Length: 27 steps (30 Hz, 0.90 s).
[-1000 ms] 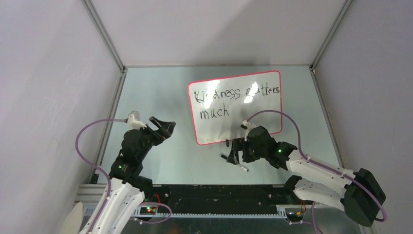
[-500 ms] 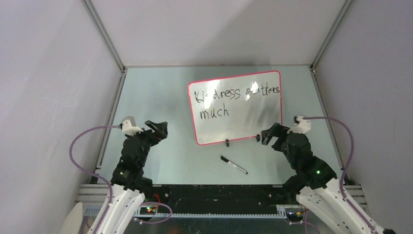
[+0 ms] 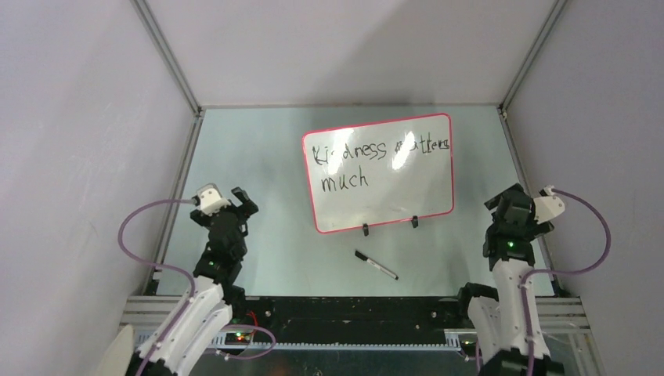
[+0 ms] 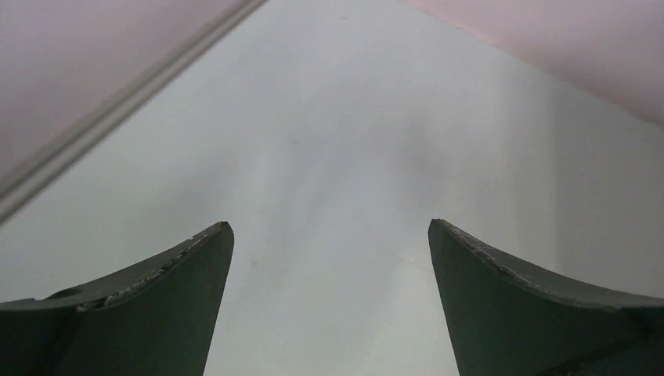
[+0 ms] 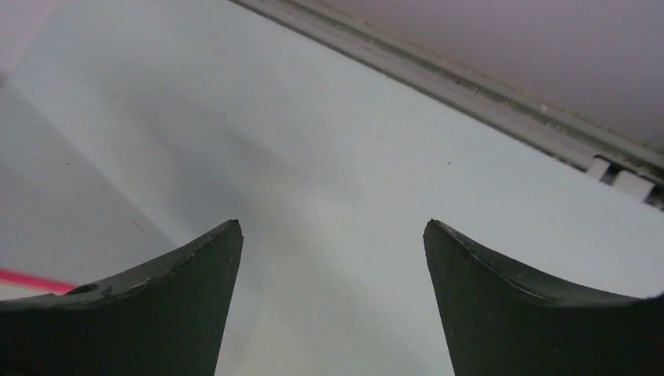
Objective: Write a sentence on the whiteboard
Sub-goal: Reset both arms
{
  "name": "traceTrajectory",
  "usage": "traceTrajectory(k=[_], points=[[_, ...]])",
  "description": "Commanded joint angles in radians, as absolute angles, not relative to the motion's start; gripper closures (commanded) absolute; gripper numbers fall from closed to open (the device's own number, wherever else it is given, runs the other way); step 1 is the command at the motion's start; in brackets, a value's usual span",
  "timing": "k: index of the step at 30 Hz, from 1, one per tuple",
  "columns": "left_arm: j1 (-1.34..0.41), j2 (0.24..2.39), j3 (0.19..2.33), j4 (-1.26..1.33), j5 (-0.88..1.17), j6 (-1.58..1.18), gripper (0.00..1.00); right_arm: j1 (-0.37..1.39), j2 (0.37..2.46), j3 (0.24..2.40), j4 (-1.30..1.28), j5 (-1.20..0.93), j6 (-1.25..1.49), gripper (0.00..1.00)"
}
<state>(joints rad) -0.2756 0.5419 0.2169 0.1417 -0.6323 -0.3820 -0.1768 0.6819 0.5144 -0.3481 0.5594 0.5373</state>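
The whiteboard, white with a red-pink rim, lies on the table at centre right. The sentence is in black marker: "Kindness matters" on the top line and "much" below, partly washed out by glare. A black marker pen lies loose on the table in front of the board. My left gripper is at the left, open and empty. At the right, beyond the board's right edge, my right gripper is also open, with only bare table between its fingers. A strip of the red rim shows at its left.
Two small black clip feet sit on the board's near edge. Grey enclosure walls with metal frame rails close in the table on the left, right and back.
My right gripper left the marker pen lying on the table and swung back to the right side. My left arm swung a little to the left.
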Motion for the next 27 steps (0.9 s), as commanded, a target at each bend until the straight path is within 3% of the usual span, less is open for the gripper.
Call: traceTrajectory(k=[1,7,18,22,24,25,27], points=[[-0.253,0.677,0.173,0.482,-0.824,-0.130,0.01,-0.291,0.797,0.422,-0.018,0.354,0.477,0.12],[-0.162,0.935,0.077,0.968,-0.651,-0.086,0.01,-0.212,0.877,0.298,0.388,0.271,0.253,0.09],[-0.147,1.061,0.118,1.027,-0.573,0.046,0.08,-0.004,1.036,0.193,0.708,0.171,0.069,0.12],[-0.125,1.314,0.030,1.483,-0.482,0.100,0.15,0.029,1.098,0.204,0.779,0.163,0.073,0.12],[-0.118,1.286,0.055,1.343,-0.477,0.076,0.15,0.040,1.130,0.206,0.814,0.164,0.069,0.12],[-0.104,1.258,0.068,1.297,-0.464,0.064,0.07,0.042,1.141,0.212,0.837,0.161,0.065,0.12],[-0.092,1.276,0.094,1.279,-0.456,0.053,0.01,0.058,1.178,0.214,0.877,0.166,0.040,0.12]])
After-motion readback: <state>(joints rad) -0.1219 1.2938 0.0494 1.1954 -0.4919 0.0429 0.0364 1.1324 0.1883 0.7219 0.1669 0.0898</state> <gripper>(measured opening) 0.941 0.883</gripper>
